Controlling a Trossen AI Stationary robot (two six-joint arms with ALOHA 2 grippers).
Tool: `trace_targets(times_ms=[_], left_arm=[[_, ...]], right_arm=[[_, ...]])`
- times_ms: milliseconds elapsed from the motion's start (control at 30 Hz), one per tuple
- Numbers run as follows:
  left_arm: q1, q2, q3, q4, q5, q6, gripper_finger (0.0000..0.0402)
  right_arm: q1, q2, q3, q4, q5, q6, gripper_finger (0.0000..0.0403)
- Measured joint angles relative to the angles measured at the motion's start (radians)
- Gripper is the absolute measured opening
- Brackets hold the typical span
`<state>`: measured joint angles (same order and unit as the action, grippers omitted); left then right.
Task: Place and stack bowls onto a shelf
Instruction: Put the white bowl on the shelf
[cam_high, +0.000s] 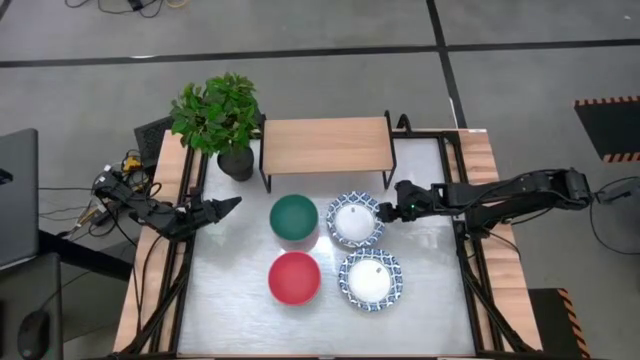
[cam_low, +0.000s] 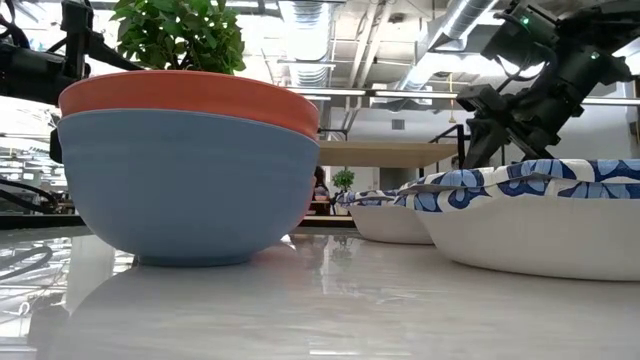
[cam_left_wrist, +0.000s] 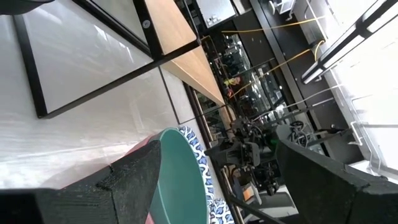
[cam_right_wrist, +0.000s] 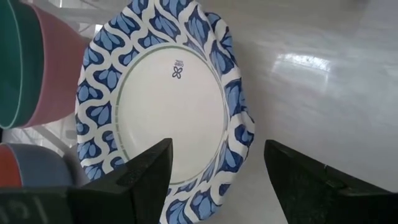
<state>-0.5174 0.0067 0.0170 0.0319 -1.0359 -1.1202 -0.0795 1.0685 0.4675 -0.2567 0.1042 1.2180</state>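
Note:
Four stacks of bowls sit on the white table in front of the light-wood shelf (cam_high: 325, 147): a teal-green bowl in a pink one (cam_high: 293, 217), a red bowl in a grey-blue one (cam_high: 294, 277), and two stacks of white bowls with blue patterned rims, one farther (cam_high: 355, 220) and one nearer (cam_high: 370, 279). My right gripper (cam_high: 388, 210) is open at the farther white bowls' right rim (cam_right_wrist: 239, 124). One finger is over the bowls' inside and one is outside the rim; they touch nothing. My left gripper (cam_high: 232, 204) is open, left of the teal bowl (cam_left_wrist: 186, 177) and pointing at it across a gap.
A potted plant (cam_high: 220, 115) stands at the shelf's left end, just beyond my left arm. The stacks stand close together in a two-by-two group. The shelf top is bare. Black frame rails (cam_high: 465, 230) run along both table sides.

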Motion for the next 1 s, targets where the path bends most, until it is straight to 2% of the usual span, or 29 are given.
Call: trace_targets(times_ms=[267, 733, 1000], left_arm=[[0.0, 0.0, 0.0, 0.0, 0.0, -0.001, 0.0302], [0.0, 0.0, 0.0, 0.0, 0.0, -0.001, 0.0302], [0.0, 0.0, 0.0, -0.001, -0.016, 0.01, 0.0302]], right_arm=[[0.0, 0.092, -0.001, 0.024, 0.0, -0.013, 0.0281], [0.013, 0.096, 0.0, 0.175, -0.065, -0.047, 0.0281], [0.016, 0.096, 0.0, 0.196, -0.083, -0.049, 0.0278]])
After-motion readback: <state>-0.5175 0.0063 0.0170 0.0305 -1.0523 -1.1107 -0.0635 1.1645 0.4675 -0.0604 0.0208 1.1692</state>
